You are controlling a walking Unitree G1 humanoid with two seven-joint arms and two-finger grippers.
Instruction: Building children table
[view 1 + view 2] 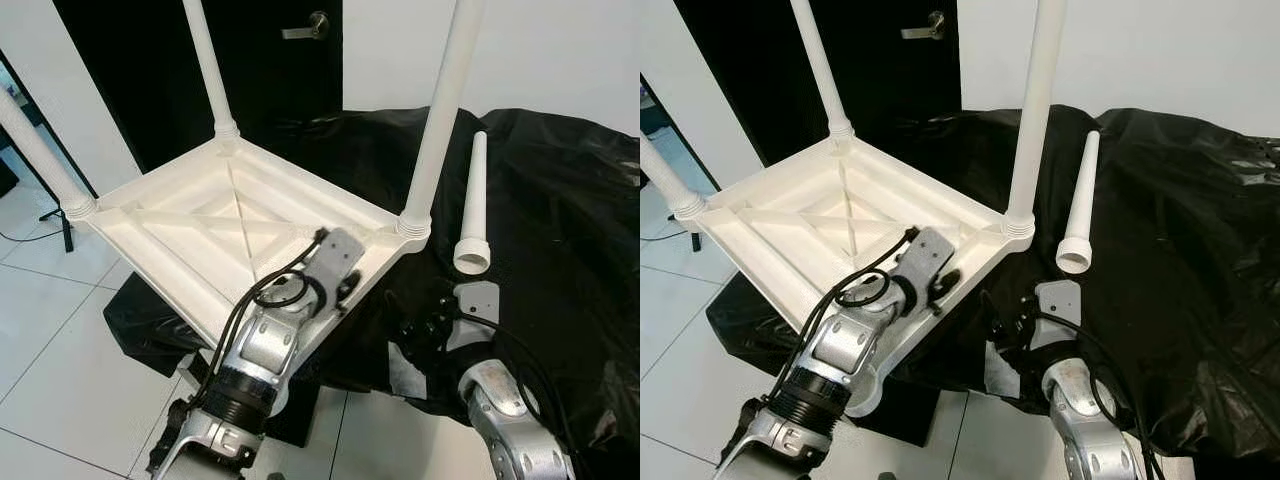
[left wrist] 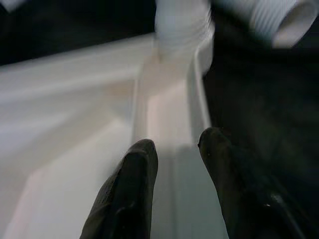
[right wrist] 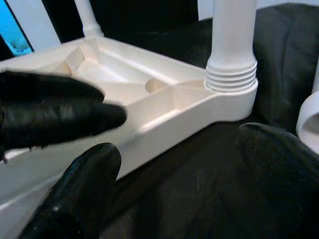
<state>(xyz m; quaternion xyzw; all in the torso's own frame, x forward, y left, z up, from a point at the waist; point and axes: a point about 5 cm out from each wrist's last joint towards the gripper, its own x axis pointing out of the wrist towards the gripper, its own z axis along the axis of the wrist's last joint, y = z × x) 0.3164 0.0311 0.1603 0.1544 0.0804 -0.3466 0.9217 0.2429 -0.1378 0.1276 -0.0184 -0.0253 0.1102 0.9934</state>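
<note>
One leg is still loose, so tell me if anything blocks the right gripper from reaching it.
Nothing visible does. The loose leg lies on the black sheet, beyond the right gripper, with only bare sheet between them.
</note>
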